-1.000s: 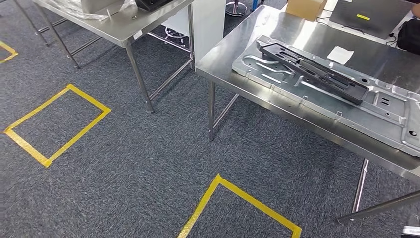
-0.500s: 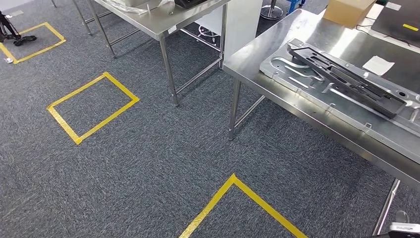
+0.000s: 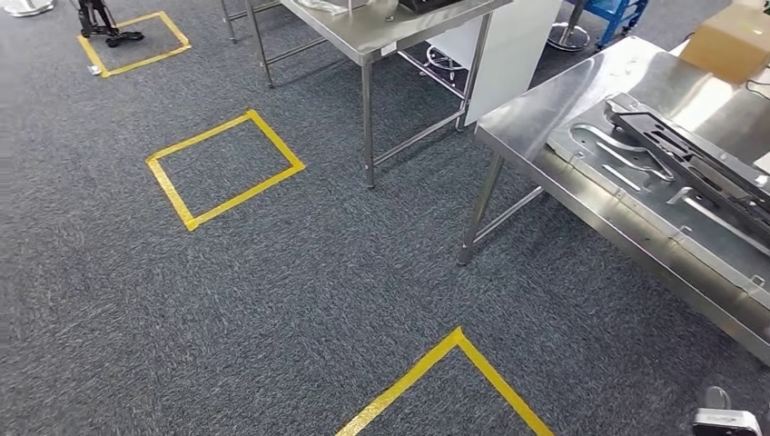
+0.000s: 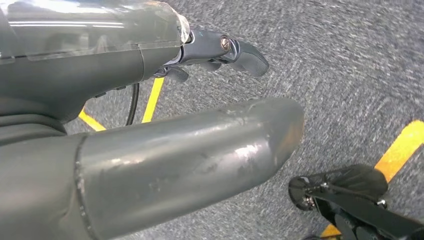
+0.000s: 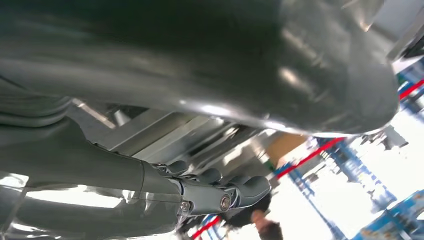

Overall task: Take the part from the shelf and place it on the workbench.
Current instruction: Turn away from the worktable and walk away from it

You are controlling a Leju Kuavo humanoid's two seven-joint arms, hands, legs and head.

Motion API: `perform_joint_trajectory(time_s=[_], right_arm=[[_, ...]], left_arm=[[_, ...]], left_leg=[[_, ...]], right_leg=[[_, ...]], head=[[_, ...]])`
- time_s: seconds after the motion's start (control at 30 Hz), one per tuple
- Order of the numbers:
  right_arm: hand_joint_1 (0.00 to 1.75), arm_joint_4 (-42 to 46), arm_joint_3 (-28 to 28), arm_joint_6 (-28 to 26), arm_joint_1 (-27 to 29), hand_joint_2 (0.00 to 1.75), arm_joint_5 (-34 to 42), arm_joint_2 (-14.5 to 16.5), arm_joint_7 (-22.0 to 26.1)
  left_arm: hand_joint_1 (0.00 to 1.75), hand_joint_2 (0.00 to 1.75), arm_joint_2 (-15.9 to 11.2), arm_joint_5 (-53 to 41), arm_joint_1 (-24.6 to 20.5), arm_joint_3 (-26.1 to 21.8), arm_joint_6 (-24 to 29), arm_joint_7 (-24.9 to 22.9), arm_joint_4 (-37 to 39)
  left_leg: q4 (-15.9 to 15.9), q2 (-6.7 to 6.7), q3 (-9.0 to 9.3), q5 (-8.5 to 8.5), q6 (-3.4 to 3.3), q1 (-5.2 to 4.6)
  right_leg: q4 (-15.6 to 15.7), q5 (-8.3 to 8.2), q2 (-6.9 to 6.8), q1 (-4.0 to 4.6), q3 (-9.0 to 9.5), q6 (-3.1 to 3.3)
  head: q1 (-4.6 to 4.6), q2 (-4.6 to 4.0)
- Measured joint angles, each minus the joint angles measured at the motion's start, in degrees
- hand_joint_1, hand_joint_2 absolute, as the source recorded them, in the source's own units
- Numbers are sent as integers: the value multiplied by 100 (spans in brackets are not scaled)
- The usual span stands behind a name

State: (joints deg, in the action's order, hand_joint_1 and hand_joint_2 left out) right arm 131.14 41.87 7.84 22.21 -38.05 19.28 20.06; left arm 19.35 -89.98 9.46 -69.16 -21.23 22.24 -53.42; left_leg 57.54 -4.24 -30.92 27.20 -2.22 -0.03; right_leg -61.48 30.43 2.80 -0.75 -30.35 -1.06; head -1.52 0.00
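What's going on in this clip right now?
Nothing is being handled at the moment. The left hand hangs over the grey carpet with nothing in it, its fingers apart; the right hand likewise holds nothing. From the head view, a black part lies on a stamped metal panel on the steel workbench at right. Yellow tape squares mark the carpet, and another steel table stands behind.

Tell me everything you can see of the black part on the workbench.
The black part is a long, flat piece, seemingly plastic, with slots and raised ribs. It lies diagonally on a stamped silvery metal panel, which rests on the steel workbench. Its far end runs past the picture's right edge. No hand touches it.
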Motion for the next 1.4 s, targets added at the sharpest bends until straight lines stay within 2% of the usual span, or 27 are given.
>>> perform_joint_trajectory(time_s=[0.07, 0.13, 0.2, 0.27, 0.33, 0.37, 0.4, 0.47, 0.53, 0.57, 0.63, 0.67, 0.73, 0.8, 0.83, 0.87, 0.9, 0.93, 1.0, 1.03, 1.1, 1.17, 1.2, 1.27, 1.33, 1.37, 1.4], right_arm=[[0, -3, -86, 59, 20, 0, 13, -11, -2], [0, -6, -179, 82, 32, 0, 16, -27, -2], [0, -7, -302, 55, 57, 0, 11, -41, 18], [0, -7, -514, -62, 143, 0, 20, -84, 14], [0, -14, -868, -300, 257, 0, 46, -186, -112], [0, -28, -1111, -464, 310, 0, 56, -262, -243], [0, -57, -1375, -639, 356, 0, 60, -352, -412], [0, -195, -1931, -980, 431, 0, 105, -563, -874], [0, -506, -2369, -1200, 477, 0, 257, -742, -1372], [0, -758, -2507, -1250, 485, 0, 387, -798, -1556], [0, -1536, -2613, -1272, 450, 0, 681, -849, -1698], [0, -2035, -2581, -1253, 404, 0, 781, -853, -1666], [0, -3213, -2354, -1158, 286, 0, 787, -848, -1489], [0, -4362, -1930, -986, 191, 0, 589, -826, -1265], [0, -4804, -1694, -891, 159, 0, 466, -800, -1185], [0, -5155, -1470, -789, 133, 0, 337, -765, -1135], [0, -5399, -1275, -686, 103, 0, 217, -719, -1121], [0, -5580, -1101, -579, 71, 0, 101, -668, -1129], [0, -5796, -822, -391, -9, 0, -89, -561, -1165], [0, -5866, -702, -329, -49, 0, -149, -505, -1181], [0, -5963, -496, -261, -116, 0, -211, -413, -1206], [0, -6018, -365, -241, -161, 0, -226, -349, -1215], [0, -6040, -318, -236, -179, 0, -228, -324, -1215], [0, -6081, -239, -233, -197, 0, -233, -283, -1215], [0, -6126, -170, -229, -200, 0, -243, -250, -1220], [0, -6151, -139, -221, -207, 0, -257, -236, -1226], [0, -6172, -110, -207, -218, 0, -284, -225, -1241]], left_arm=[[0, 0, 4, 0, -9, 1, 15, -6, 0], [0, 0, 3, 0, 1, -2, 20, -11, 0], [0, 0, 1, 0, 13, -5, 22, -15, -1], [0, 0, -5, 0, 4, -3, 20, -21, -2], [0, 0, -9, 0, -4, 1, 16, -28, -2], [0, 0, -9, 0, -3, 1, 15, -32, -2], [0, 0, -11, 0, -2, 1, 15, -35, -2], [0, 0, -19, 0, -4, 4, 27, -37, -2], [0, 0, -32, 0, -17, 24, 62, -30, 2], [0, 0, -40, 0, -25, 36, 91, -24, 9], [0, 0, -65, 0, -31, 55, 175, -15, 57], [0, 0, -83, 0, -30, 62, 227, -14, 99], [0, 0, -125, -1, -40, 83, 324, -14, 197], [0, 0, -164, -2, -58, 108, 385, -14, 280], [0, 0, -179, -2, -59, 116, 398, -14, 310], [0, 0, -191, -2, -52, 123, 406, -14, 335], [0, 0, -201, -2, -44, 126, 408, -14, 357], [0, 0, -208, -2, -39, 128, 409, -14, 376], [0, 0, -218, -2, -43, 139, 409, -14, 399], [0, 0, -221, -2, -49, 148, 409, -14, 405], [0, 0, -227, -2, -54, 162, 409, -14, 416], [0, 0, -235, -2, -44, 167, 409, -14, 427], [0, 0, -240, -2, -40, 167, 409, -14, 432], [0, 0, -255, -2, -54, 169, 409, -15, 436], [0, 0, -265, -2, -74, 173, 409, -15, 443], [0, 0, -268, -2, -73, 173, 409, -15, 449], [0, 0, -270, -2, -66, 173, 409, -15, 455]], left_leg=[[25, -120, -58, -17, 61, 2], [27, -207, -111, -45, 137, 11], [185, -45, -197, 68, 193, 4], [767, 238, -463, 421, 239, 13], [1455, 339, -784, 721, 286, 47], [1585, 357, -837, 724, 307, 62], [1499, 379, -783, 623, 322, 76], [791, 526, -400, 277, 337, 92], [201, 666, -84, 92, 297, 74], [97, 684, -39, 83, 264, 62], [76, 573, -50, 58, 185, 56], [47, 528, -45, 37, 146, 63], [-14, 438, -35, -13, 62, 77], [-30, 326, -63, -40, 18, 62], [-27, 259, -77, -44, 10, 49], [-24, 194, -82, -46, 8, 38], [-18, 133, -81, -46, 8, 30], [-10, 75, -76, -45, 11, 27], [18, -27, -75, -36, 38, 18], [29, -73, -83, -34, 68, 13], [32, -157, -111, -43, 141, 8], [42, -180, -137, -44, 206, 16], [124, -91, -174, 21, 230, 16], [631, 193, -390, 359, 270, 19], [1403, 340, -732, 757, 313, 30], [1649, 361, -828, 837, 328, 39], [1688, 376, -821, 808, 335, 46]], right_leg=[[370, -86, 155, 13, 129, 47], [437, -83, 69, 12, 135, 83], [510, -122, -66, -10, 163, 148], [547, -134, -233, -8, 183, 200], [539, -121, -395, 9, 182, 217], [531, -111, -470, 11, 182, 214], [519, -98, -538, 9, 186, 203], [482, -58, -659, 4, 204, 162], [443, -8, -761, 27, 223, 97], [437, 5, -805, 44, 233, 65], [458, 9, -876, 51, 262, 6], [448, 34, -831, 42, 276, -29], [168, 260, -584, 9, 167, -85], [-556, 650, -354, -11, -188, -102], [-916, 782, -317, -14, -378, -101], [-1128, 808, -300, -14, -503, -96], [-1111, 704, -287, -13, -523, -85], [-869, 503, -263, -13, -433, -70], [-101, 85, -65, -20, -108, -36], [175, -25, 30, -18, 8, -16], [352, -61, 108, 5, 76, 22], [386, -98, -14, 4, 87, 94], [411, -117, -79, 0, 95, 143], [450, -142, -238, 2, 98, 222], [450, -137, -401, 29, 86, 248], [449, -134, -481, 39, 82, 250], [446, -130, -555, 46, 80, 249]], head=[[0, 0], [-1, 0], [15, 0], [45, 0], [60, 0], [61, 0], [62, 0], [63, 0], [63, 0], [61, 0], [58, 0], [54, 0], [34, 0], [13, 0], [10, 0], [9, 0], [9, 0], [10, 0], [9, 0], [9, 0], [13, 0], [16, 0], [24, 0], [55, 0], [80, 0], [80, 0], [81, 0]])
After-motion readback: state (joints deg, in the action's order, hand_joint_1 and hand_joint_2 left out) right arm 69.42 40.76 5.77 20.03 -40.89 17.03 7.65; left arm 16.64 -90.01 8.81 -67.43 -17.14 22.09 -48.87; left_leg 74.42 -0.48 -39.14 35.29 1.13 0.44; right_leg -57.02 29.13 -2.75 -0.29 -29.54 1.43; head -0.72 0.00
